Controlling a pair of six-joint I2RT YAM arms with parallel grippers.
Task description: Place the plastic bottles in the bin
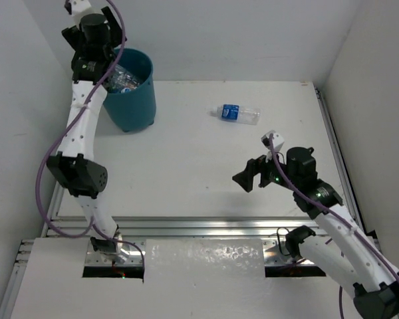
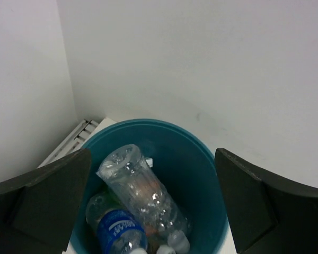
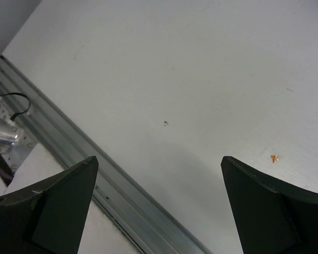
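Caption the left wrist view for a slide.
Left gripper open over the bin; clear bottle and blue-labelled bottle inside.

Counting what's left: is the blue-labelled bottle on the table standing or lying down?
Lying down: the bottle rests on its side on the table, apart from the bin.

Our top cam sits above and behind the arm bases (image 1: 106,246), looking down on the whole tabletop (image 1: 186,166) from far off. The left wrist cam peers close past the left hand (image 2: 152,180) down into the bin (image 2: 201,159), which the top view catches too. The right wrist cam hangs close over bare tabletop and the near rail (image 3: 37,114), framed by the right hand (image 3: 159,180). The top view covers that patch as well.
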